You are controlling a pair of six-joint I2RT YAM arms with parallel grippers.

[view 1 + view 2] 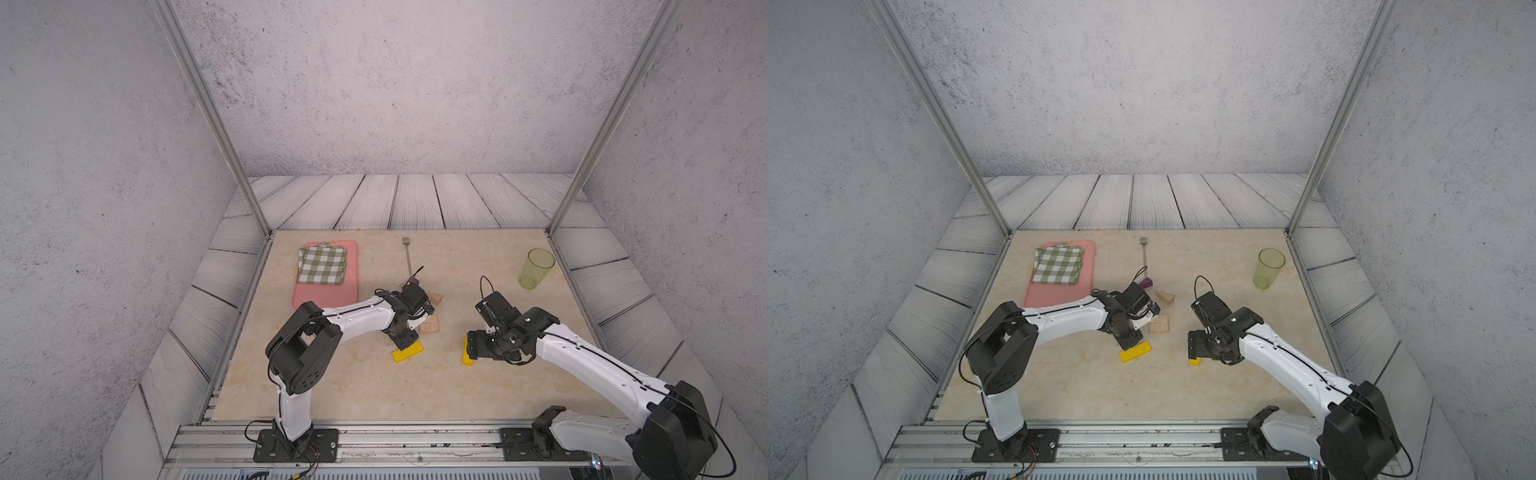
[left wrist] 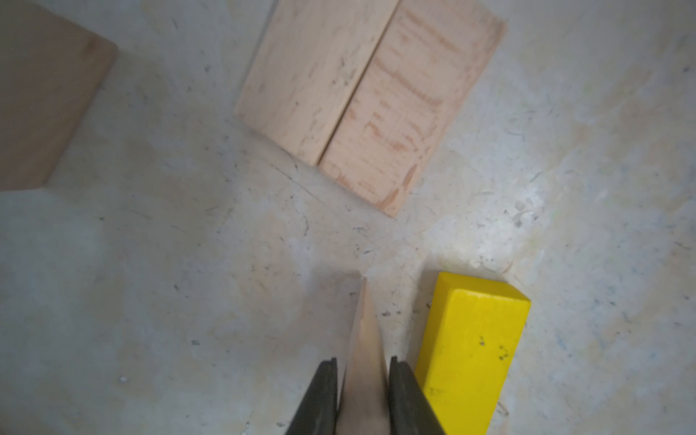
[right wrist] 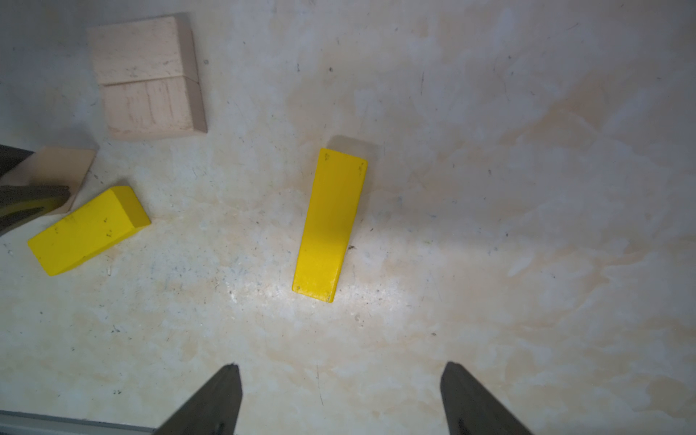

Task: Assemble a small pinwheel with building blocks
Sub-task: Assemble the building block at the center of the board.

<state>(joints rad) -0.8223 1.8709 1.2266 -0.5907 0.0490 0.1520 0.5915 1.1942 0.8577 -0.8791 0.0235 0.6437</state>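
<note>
In both top views the beige marbled surface (image 1: 374, 386) (image 1: 1100, 386) fills the cell floor; read it as a clock with 12 at the far edge. The left arm (image 1: 357, 318) reaches from 7 o'clock toward the centre, and the right arm (image 1: 582, 353) reaches in from 5 o'clock. A pink tray (image 1: 328, 297) lies at 10 o'clock with a folded green checked cloth (image 1: 322, 264) on its far half. A green tumbler (image 1: 536, 268) stands upright at 2 o'clock. A metal fork (image 1: 408, 257) lies near 12, tines toward the far edge.

The building blocks sit loose around the centre, with no pinwheel formed yet. Two pale-wood rectangles (image 1: 1159, 324) (image 2: 369, 98) lie flat, side by side and touching, making a square. One yellow bar (image 1: 1135, 351) (image 3: 88, 231) lies at 7 o'clock from that square. The other yellow bar (image 1: 1195, 361) (image 3: 329, 226) lies at 4 o'clock, apart from the rest. A loose wooden wedge (image 1: 1165, 297) rests at 12 o'clock from the square, and a purple wedge (image 1: 1147, 283) at 11, partly behind the left wrist.

In the left wrist view the left fingers (image 2: 322, 395) are clamped on another wooden wedge (image 2: 365, 357), held edge-on just beside the first yellow bar; whether it touches the surface cannot be told. In the right wrist view the right fingers (image 3: 214, 403) are spread wide and empty, above the second bar.
</note>
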